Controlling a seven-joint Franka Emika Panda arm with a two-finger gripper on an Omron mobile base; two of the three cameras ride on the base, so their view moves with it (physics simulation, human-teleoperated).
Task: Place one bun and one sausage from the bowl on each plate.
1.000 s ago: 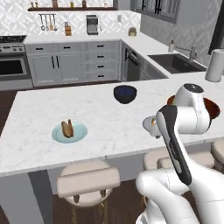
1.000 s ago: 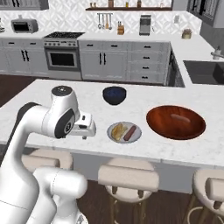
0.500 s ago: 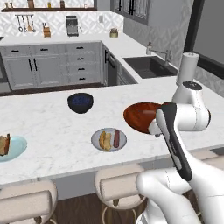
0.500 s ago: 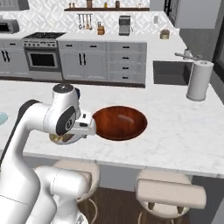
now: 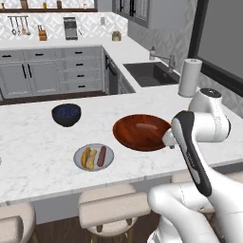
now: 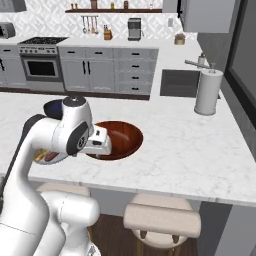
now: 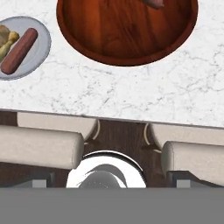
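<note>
1. Left base view: from behind the arm's left, looking forward and down across the kitchen counter (image 5: 42,161).
2. Right base view: the same, from the right.
3. Hand view: close, straight down; all share the bowl (image 5: 142,132).

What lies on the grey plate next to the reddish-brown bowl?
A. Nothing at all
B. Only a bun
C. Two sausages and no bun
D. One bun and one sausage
D: the grey plate carries a yellowish bun and, beside it, a dark red sausage; the hand view shows the same pair lying side by side on the plate, left of the bowl.
</note>
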